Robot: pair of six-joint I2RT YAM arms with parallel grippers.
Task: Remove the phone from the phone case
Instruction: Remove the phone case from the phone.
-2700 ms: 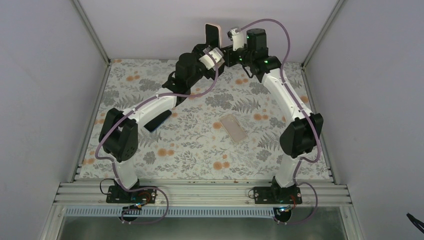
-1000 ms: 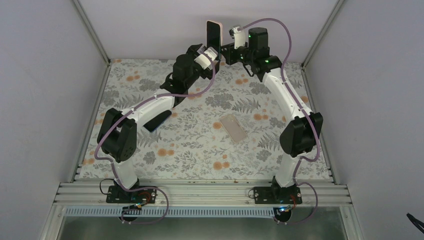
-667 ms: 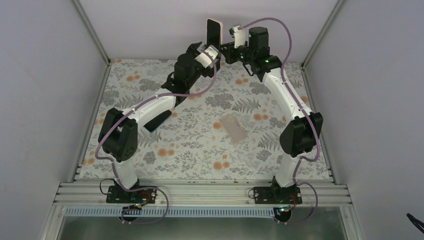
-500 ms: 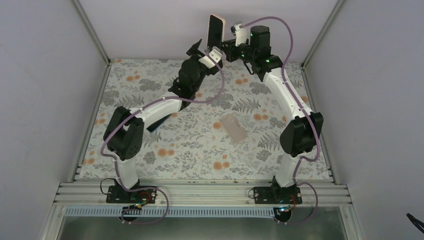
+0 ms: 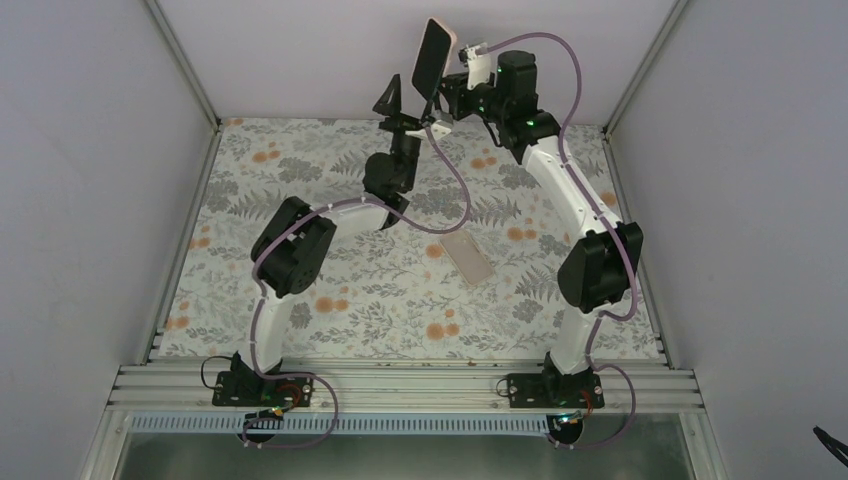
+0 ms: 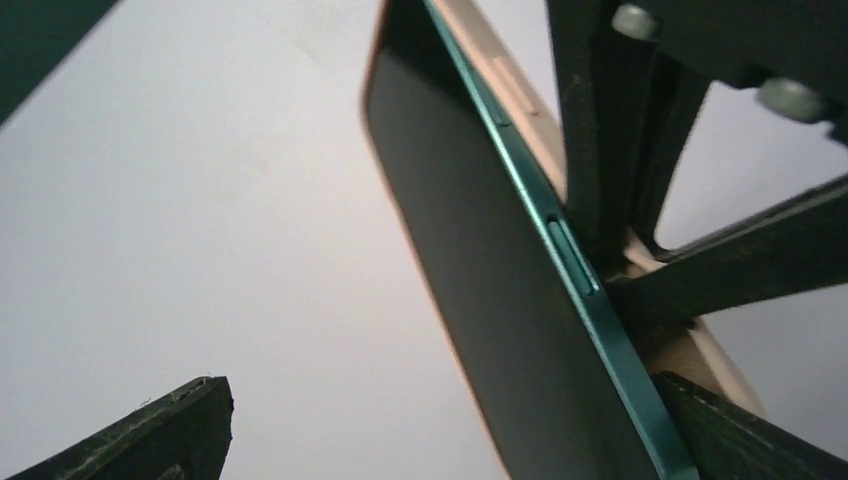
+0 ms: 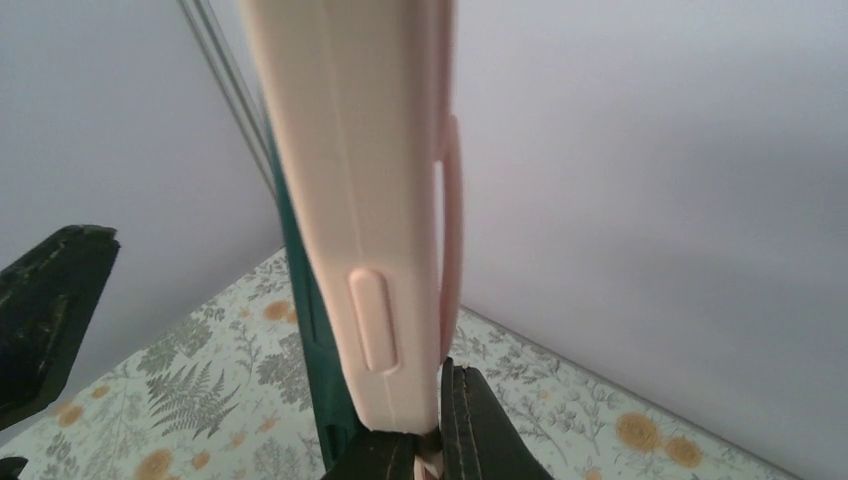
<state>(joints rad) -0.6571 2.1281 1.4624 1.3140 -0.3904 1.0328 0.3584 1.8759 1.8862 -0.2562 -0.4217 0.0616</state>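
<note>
The phone, with a dark screen and a green edge, sits in a pink case and is held upright in the air at the back of the table. My right gripper is shut on the case's lower end. In the right wrist view the phone's green edge stands a little off the case. My left gripper is open just below the phone. In the left wrist view the phone lies between its spread fingers, close to the right finger.
A flat, clear, pinkish case-like item lies on the floral table mat at centre right. The left arm's elbow stands over the left middle of the mat. The grey back wall is close behind both grippers.
The left gripper has stayed wide open and its arm has folded in toward the middle, covering the dark object on the mat. The right gripper has raised the phone and tilted it to the right.
</note>
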